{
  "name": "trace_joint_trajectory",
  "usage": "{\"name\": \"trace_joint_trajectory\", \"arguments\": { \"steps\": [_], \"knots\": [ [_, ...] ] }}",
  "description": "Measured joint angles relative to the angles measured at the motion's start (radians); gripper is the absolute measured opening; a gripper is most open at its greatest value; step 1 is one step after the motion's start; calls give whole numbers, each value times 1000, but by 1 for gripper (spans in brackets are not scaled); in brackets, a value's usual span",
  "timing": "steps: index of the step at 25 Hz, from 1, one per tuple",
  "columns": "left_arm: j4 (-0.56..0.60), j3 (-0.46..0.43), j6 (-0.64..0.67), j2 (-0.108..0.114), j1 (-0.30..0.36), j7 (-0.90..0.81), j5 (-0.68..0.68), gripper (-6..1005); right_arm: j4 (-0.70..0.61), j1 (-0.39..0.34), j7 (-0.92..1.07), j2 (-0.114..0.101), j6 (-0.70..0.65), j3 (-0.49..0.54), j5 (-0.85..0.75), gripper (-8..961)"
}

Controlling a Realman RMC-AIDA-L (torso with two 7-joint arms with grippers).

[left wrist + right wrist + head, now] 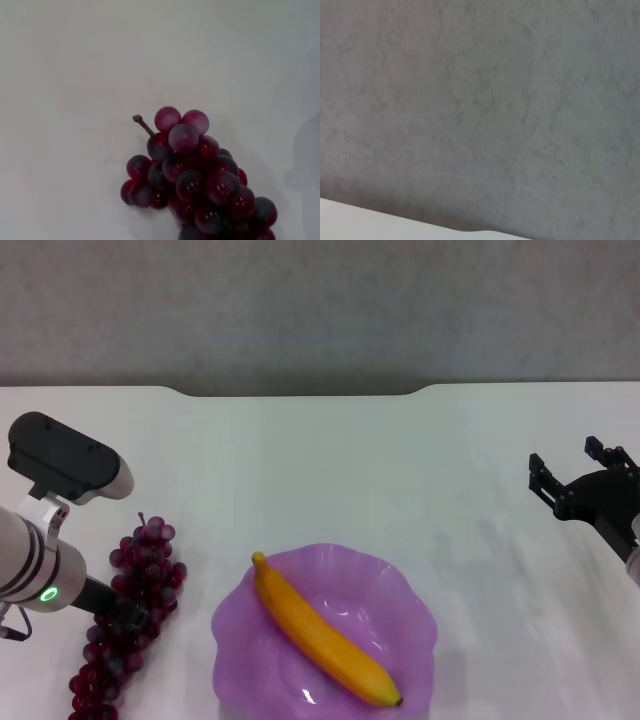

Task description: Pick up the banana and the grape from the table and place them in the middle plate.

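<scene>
Banana (325,635) lies diagonally in the middle plate (405,585). Left tool (128,617) sits right on the grape (135,605) bunch on the tabletop (330,470); cannot tell its grip. Right tool (578,472) hovers spread, far right.

grape (128,625) bunch cut by bottom edge, left claw (128,618) fingers hidden among grapes

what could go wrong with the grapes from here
1. The left gripper sits low over the middle of the grape bunch; a loose hold could let the long bunch sag or slip.
2. The banana already lies across the purple plate, so the grapes may land on it or catch the wavy rim.
</scene>
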Motion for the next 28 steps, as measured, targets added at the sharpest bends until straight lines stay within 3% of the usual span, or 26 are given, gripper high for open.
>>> {"name": "trace_joint_trajectory", "arguments": {
  "steps": [11, 20, 28],
  "knots": [
    [3, 0, -2, 0, 4, 0, 1, 358, 1, -2, 0, 0, 0, 0, 0, 787],
    [4, 0, -2, 0, 7, 0, 4, 334, 1, -2, 0, 0, 0, 0, 0, 788],
    [128, 0, -7, 0, 82, 3, 11, 321, 2, -3, 0, 0, 0, 0, 0, 788]
  ]
}}
